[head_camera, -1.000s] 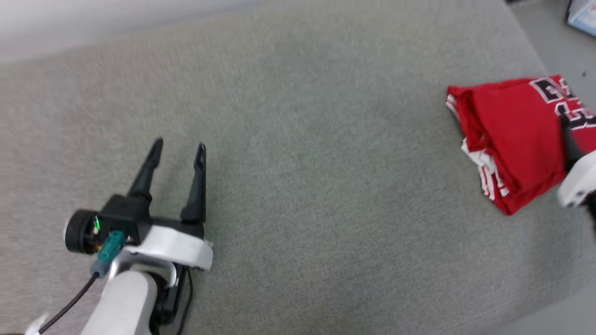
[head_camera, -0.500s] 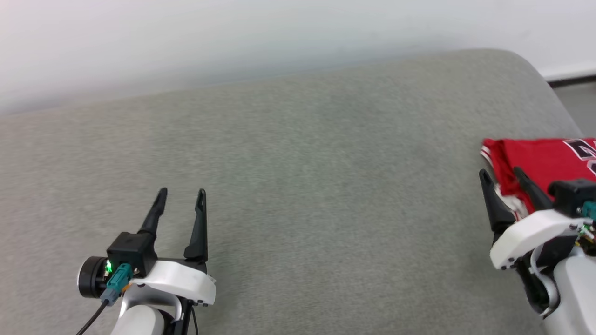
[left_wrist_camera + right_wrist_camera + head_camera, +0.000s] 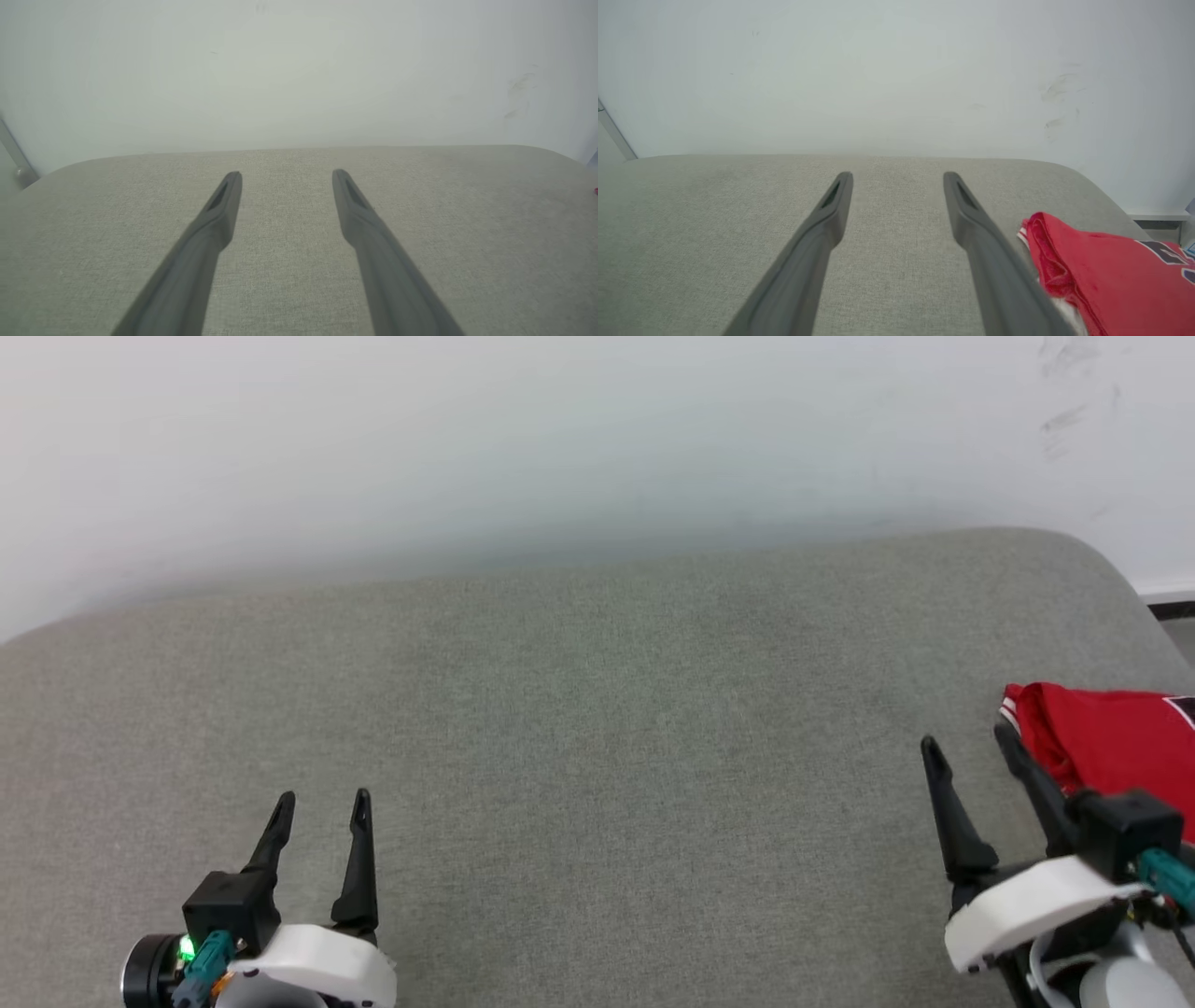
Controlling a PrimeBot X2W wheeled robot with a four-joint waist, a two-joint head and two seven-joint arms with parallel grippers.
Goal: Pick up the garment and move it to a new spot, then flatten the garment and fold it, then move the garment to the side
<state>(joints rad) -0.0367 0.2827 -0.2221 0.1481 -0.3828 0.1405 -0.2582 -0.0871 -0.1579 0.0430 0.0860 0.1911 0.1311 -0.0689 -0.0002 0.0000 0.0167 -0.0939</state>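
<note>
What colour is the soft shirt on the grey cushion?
The soft folded jersey is bright red with white trim, dark letters; clearest in right wrist view.

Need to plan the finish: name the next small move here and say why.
Probably draw the right claw back from the garment, which lies folded at the right end of the cushion, seemingly finished; that claw and the left claw are open and empty.

Jersey (image 3: pixel 1111 747): cut off by the head view's right edge, lower part hidden behind the right end effector (image 3: pixel 964 737); in the right wrist view, cut by the bottom and right edges.
Lettering (image 3: pixel 1164 254): partial, unreadable.
Left end effector (image 3: pixel 323 795): wrist cut off at the bottom edge.
Red speck (image 3: pixel 596 190): too small to tell.
</note>
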